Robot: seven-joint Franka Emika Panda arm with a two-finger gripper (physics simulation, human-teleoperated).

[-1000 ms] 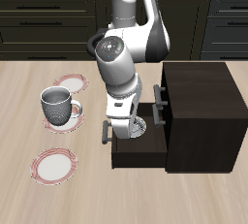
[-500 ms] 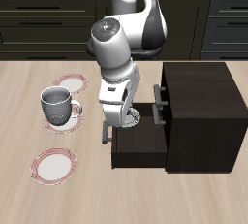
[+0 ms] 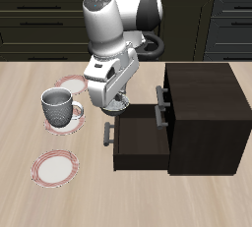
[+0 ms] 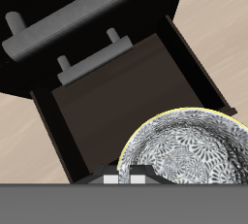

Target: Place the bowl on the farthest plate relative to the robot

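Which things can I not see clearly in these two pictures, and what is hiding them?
- Gripper: in the exterior view the arm covers its fingers; the wrist view shows only grey tips, so open or shut is unclear.
- Bowl: in the wrist view the picture's edge cuts it off; the exterior view shows much of it, with part hidden by the gripper.
- Plate farther back: the mug covers part of it.
- Open drawer: in the wrist view the bowl hides part of its inside.

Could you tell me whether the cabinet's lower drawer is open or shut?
Open: the drawer sticks out from the dark cabinet, and the wrist view shows its bare inside.
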